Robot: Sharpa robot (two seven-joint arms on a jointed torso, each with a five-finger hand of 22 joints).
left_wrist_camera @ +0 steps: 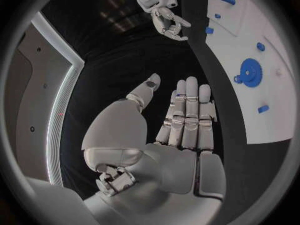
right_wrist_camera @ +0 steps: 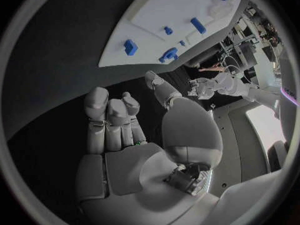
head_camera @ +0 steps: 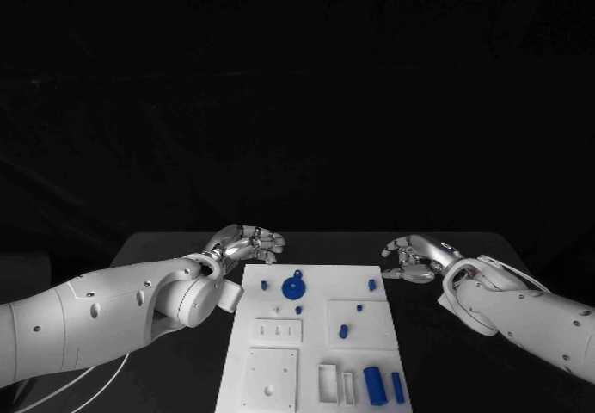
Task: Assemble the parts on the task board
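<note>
Left robot hand (head_camera: 248, 243): silver, jointed metal, hovering over the black counter (head_camera: 174, 249) just beside the far left corner of the task board; fingers lying straight and close together in the left wrist view, thumb apart, holding nothing.

Right robot hand (head_camera: 415, 256): same silver build, hanging just off the board's far right corner, fingers loosely curled and apart, gripping nothing.

White flat rectangular task board (head_camera: 316, 301): lying between the two robot hands and stretching toward the robot, its matte surface carrying raised square plates and recessed slots.

Round blue toothed gear (head_camera: 294, 287): sitting on the board's far half, nearer the left robot hand, apart from it.

Small blue pegs (head_camera: 371, 282): standing scattered around the gear and on the raised plates.

Two long blue blocks (head_camera: 375, 385): lying side by side at the board's near right corner, well apart from both robot hands.
</note>
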